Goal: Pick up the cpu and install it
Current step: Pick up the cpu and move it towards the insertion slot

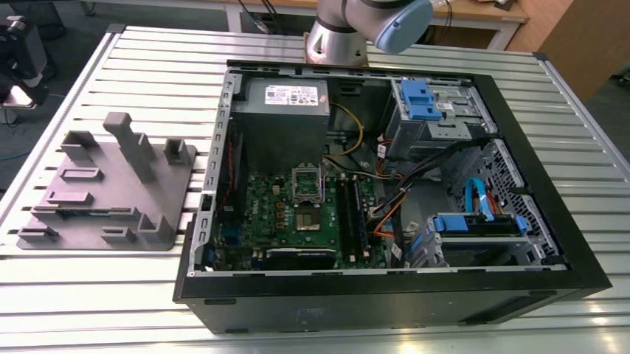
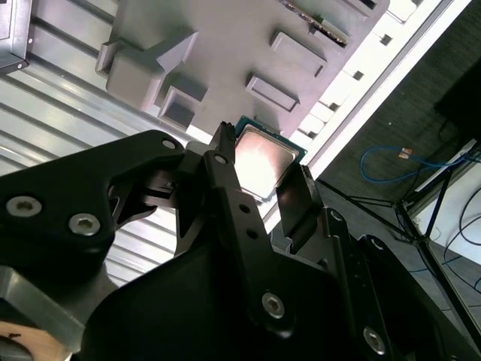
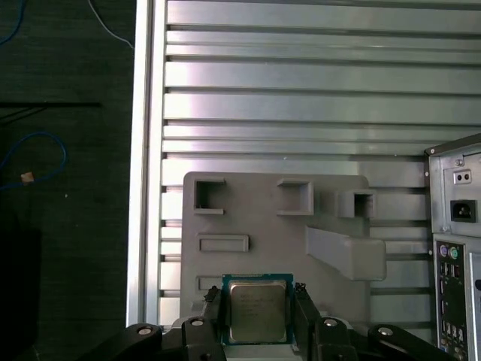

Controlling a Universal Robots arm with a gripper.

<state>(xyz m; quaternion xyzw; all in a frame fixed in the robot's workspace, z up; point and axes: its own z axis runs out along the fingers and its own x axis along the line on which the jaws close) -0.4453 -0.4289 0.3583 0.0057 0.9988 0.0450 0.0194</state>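
Note:
The cpu (image 3: 258, 310), a small square chip with a silver-grey top and a thin green edge, sits between my gripper's (image 3: 258, 297) two black fingers (image 3: 213, 310), which are shut on its opposite sides. In the second wrist view the cpu (image 2: 264, 159) shows again, pinched by the gripper (image 2: 263, 177) high above the grey fixture tray (image 2: 225, 45). In the exterior view the open computer case (image 1: 384, 184) lies on the table, and its motherboard carries the socket (image 1: 311, 220) with the hinged metal frame (image 1: 307, 183) raised.
The grey fixture tray (image 1: 108, 192) with upright blocks lies on the slatted metal table (image 1: 147, 66), at the exterior view's left of the case. Cables, blue drive bays (image 1: 428, 99) and the power supply (image 1: 285, 99) crowd the case. Part of the arm (image 1: 364, 29) stands behind the case.

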